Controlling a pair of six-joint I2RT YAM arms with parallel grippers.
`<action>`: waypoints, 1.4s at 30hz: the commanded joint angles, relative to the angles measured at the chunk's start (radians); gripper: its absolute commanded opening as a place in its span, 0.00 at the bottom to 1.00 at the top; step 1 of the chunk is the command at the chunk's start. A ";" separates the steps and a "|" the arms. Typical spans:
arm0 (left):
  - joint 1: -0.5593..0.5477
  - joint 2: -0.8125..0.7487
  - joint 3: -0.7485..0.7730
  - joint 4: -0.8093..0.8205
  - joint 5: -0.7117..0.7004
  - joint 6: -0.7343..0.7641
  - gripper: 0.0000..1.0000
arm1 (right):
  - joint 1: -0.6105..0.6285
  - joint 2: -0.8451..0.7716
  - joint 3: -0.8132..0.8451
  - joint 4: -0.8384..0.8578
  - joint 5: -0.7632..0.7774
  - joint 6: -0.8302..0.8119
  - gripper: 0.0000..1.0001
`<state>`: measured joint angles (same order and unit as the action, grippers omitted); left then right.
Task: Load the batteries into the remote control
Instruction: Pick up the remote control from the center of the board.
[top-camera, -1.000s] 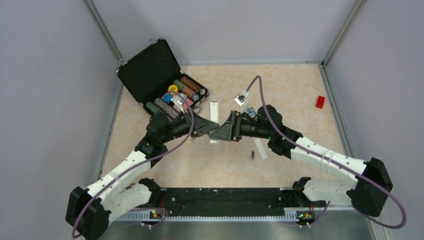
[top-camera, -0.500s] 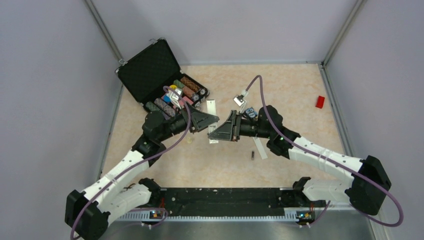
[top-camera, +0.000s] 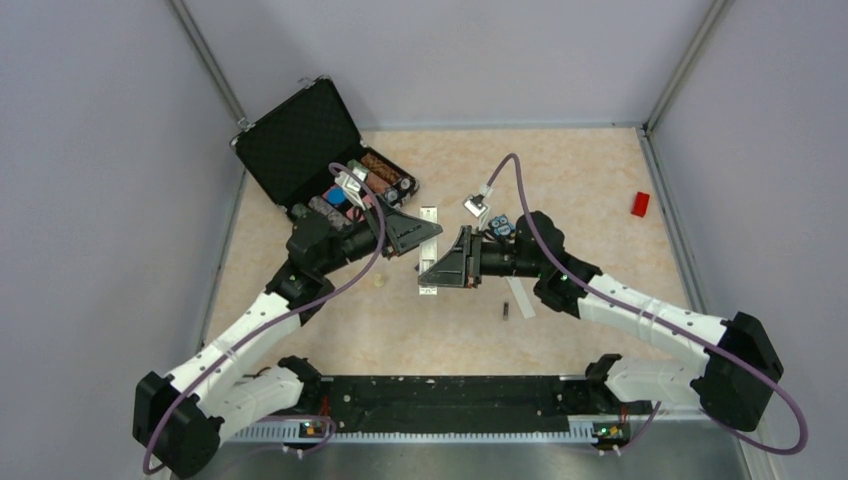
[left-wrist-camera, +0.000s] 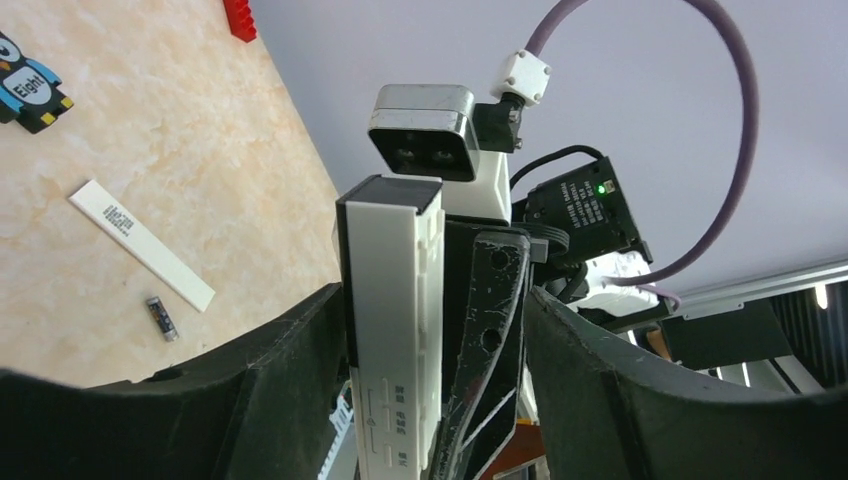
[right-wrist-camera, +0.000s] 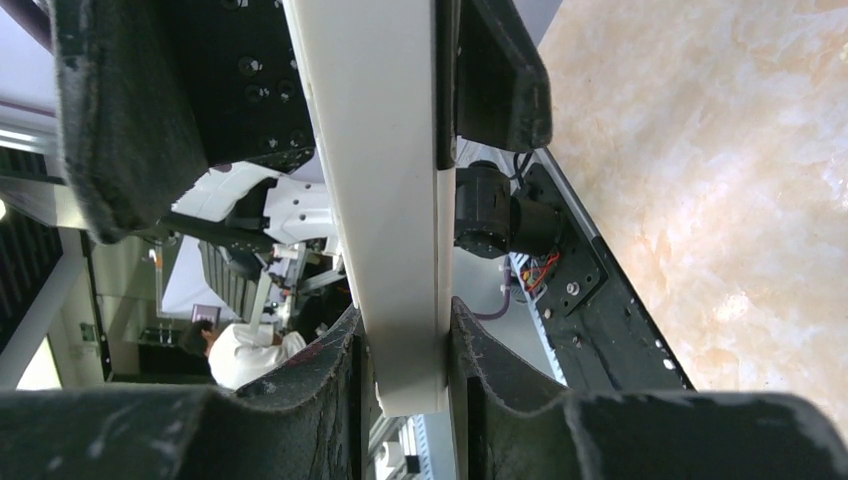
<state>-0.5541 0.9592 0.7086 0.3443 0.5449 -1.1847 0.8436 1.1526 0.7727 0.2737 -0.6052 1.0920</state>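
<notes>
Top external view, the first observer begins: where is the slim white rectangular plastic remote control (top-camera: 430, 214)?

It is held up over the middle of the beige marble-patterned table (top-camera: 580, 170), the second replies, between the two arms. Its far end shows beyond the grippers and its near end shows below them.

Which one has it?

The right gripper (top-camera: 432, 268), the second says. In the right wrist view its black padded fingers (right-wrist-camera: 330, 390) press on both long faces of the bar, so the jaws are narrow and clamped on it. The left gripper (top-camera: 432, 236) stands wide. In the left wrist view its fingers (left-wrist-camera: 280, 390) sit either side of the bar, with a clear gap on one side.

And the batteries?

One tiny dark cylindrical battery (top-camera: 505, 311) lies on the table, just beside a thin white plastic strip (top-camera: 519, 296) and near the right forearm.

Anything else?

An open black hard case (top-camera: 300, 140) sits at the far left, the second adds, and a small red block (top-camera: 640, 203) lies at the far right, well apart from the grippers.
</notes>
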 joint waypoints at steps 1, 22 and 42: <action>0.005 0.020 0.076 -0.053 0.042 0.101 0.67 | 0.005 -0.029 0.026 0.018 -0.052 -0.021 0.23; 0.006 0.038 0.031 0.011 0.186 0.114 0.17 | 0.004 -0.017 -0.003 0.094 -0.089 0.081 0.24; 0.020 -0.072 -0.003 -0.464 -0.324 0.386 0.00 | -0.028 -0.150 0.158 -0.871 0.577 -0.263 0.51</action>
<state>-0.5373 0.9295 0.7284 -0.0723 0.3447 -0.8600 0.8280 0.9569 0.8715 -0.2558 -0.3058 0.9192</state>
